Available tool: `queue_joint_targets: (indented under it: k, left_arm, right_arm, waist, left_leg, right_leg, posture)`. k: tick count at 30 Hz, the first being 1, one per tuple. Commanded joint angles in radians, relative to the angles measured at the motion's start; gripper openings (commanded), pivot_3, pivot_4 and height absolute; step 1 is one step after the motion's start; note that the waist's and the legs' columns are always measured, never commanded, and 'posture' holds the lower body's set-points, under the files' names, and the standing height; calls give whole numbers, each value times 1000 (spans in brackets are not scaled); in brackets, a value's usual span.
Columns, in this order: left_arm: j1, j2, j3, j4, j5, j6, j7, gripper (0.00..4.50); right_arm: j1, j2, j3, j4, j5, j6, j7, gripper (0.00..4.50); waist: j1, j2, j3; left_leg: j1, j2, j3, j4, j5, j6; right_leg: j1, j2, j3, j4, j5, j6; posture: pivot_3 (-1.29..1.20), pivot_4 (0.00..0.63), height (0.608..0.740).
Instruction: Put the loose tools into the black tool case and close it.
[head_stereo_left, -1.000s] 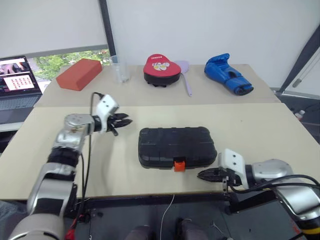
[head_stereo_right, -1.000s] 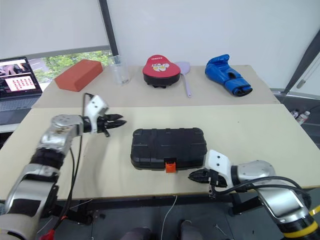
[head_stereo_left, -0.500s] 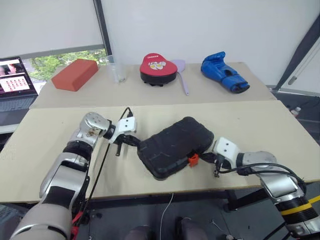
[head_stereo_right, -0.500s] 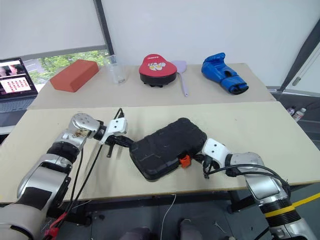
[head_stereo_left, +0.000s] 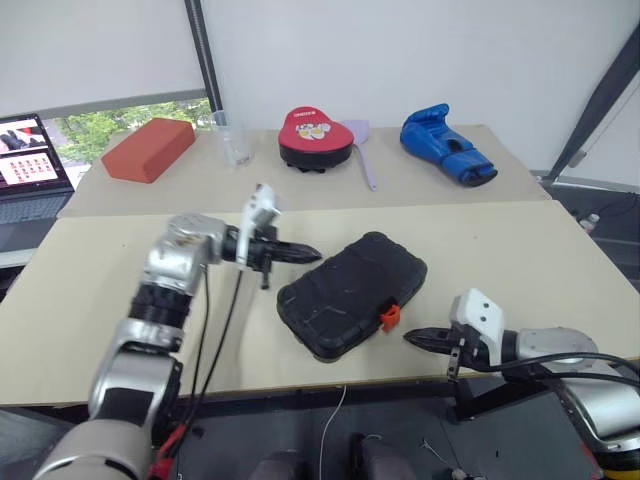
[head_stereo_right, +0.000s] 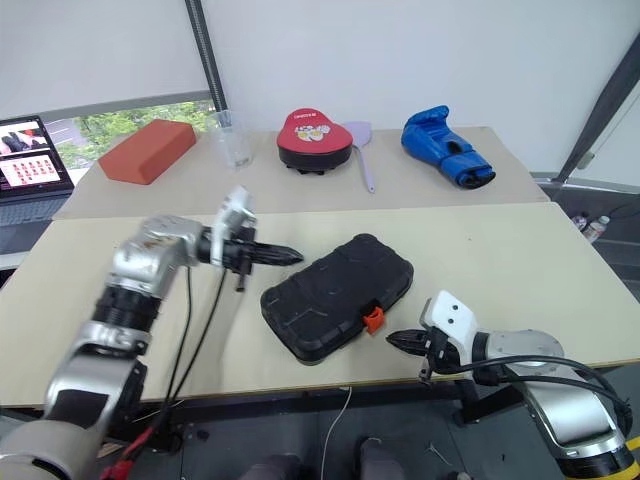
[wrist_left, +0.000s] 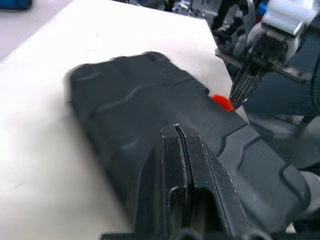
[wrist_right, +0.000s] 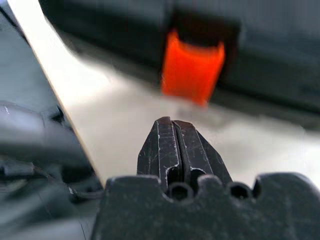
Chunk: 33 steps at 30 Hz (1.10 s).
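The black tool case (head_stereo_left: 350, 290) lies closed and slanted on the near table, its orange latch (head_stereo_left: 389, 317) facing the front edge. My left gripper (head_stereo_left: 310, 254) is shut and points right, its tip over the case's far left corner; the left wrist view shows the ribbed lid (wrist_left: 150, 115) beneath it. My right gripper (head_stereo_left: 412, 338) is shut and empty, hovering at the table's front edge a short way from the latch (wrist_right: 192, 67), not touching it. The loose tools are out of view.
On the far table stand a red brick-shaped block (head_stereo_left: 147, 149), a clear cup (head_stereo_left: 236, 146), a red pad (head_stereo_left: 317, 137), a lilac paddle (head_stereo_left: 368, 165) and a blue boxing glove (head_stereo_left: 445, 146). A laptop (head_stereo_left: 30, 155) sits at far left.
The case, square to the front edge a second ago, has been turned and now lies slanted. My left gripper swung right over the case's corner. My right gripper drew back from the latch.
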<state>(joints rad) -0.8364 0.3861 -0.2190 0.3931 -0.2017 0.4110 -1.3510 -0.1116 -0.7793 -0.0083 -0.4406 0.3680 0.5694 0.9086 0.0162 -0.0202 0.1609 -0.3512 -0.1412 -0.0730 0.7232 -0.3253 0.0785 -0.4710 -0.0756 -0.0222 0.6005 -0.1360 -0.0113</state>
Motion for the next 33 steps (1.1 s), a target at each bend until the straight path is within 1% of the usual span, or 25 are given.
queue_joint_targets:
  k: [1,6,9,13,15,18,21,25,29,31,33]
  left_arm:
    - [16,7,-89,-10,114,-161,44,14]
    - [44,38,-167,16,194,-326,26,14]
    - [43,37,-166,25,191,-340,28,14]
    - [42,35,-156,24,180,-334,33,14]
    - [41,37,-153,23,178,-332,33,14]
    - [36,39,-146,23,173,-327,33,14]
    - [33,40,-144,28,173,-330,33,14]
    - [28,36,-144,34,173,-333,35,14]
    - [25,30,-146,35,175,-337,39,14]
    - [23,30,-146,34,175,-336,39,14]
    - [23,33,-145,34,175,-338,38,14]
  right_arm:
    - [-51,7,24,8,-17,15,-29,0]
    - [-103,35,78,82,-49,3,-46,0]
    - [-111,45,89,105,-60,-5,-49,0]
    - [-113,61,97,118,-69,-13,-53,0]
    - [-103,54,77,91,-39,-2,-27,0]
    - [-100,42,-11,26,88,68,17,0]
    - [-131,40,-52,16,139,119,4,0]
    - [-164,39,-28,44,114,119,-15,0]
    - [-188,43,47,113,34,109,-50,0]
    - [-186,38,57,123,20,101,-51,0]
    - [-162,25,37,104,29,108,-46,0]
  waist:
    - [0,0,0]
    - [-2,1,-1]
    - [-4,2,-2]
    - [-5,1,-2]
    - [-4,2,-2]
    - [-4,2,-2]
    - [-4,2,-2]
    - [-3,2,-2]
    - [-3,2,-2]
    - [-3,2,-3]
    - [-3,2,-3]
  left_leg:
    - [0,0,0,0,0,0]
    - [6,0,1,-3,0,0]
    - [17,1,1,-9,-1,-1]
    - [18,1,1,-9,-1,-1]
    - [18,1,1,-9,0,0]
    - [17,1,1,-9,0,0]
    - [17,1,1,-9,0,0]
    - [17,1,1,-9,-1,-1]
    - [17,1,1,-10,0,0]
    - [17,1,1,-10,0,0]
    - [17,1,1,-10,0,0]
  right_leg:
    - [0,0,0,0,0,0]
    - [4,0,2,-1,0,0]
    - [14,1,2,-6,0,0]
    - [14,1,2,-5,-1,1]
    - [13,2,3,-5,-1,0]
    - [13,2,3,-5,-1,0]
    - [13,2,3,-5,-1,0]
    - [13,2,3,-6,-1,1]
    - [13,2,3,-6,-1,1]
    - [13,1,3,-6,-1,1]
    - [13,2,3,-6,-1,1]
  posture:
    - [0,150,740]
    - [0,150,740]
    - [0,150,740]
    - [0,150,740]
    - [0,150,740]
    - [0,150,740]
    - [0,150,740]
    - [0,150,740]
    - [0,150,740]
    - [0,150,740]
    - [0,150,740]
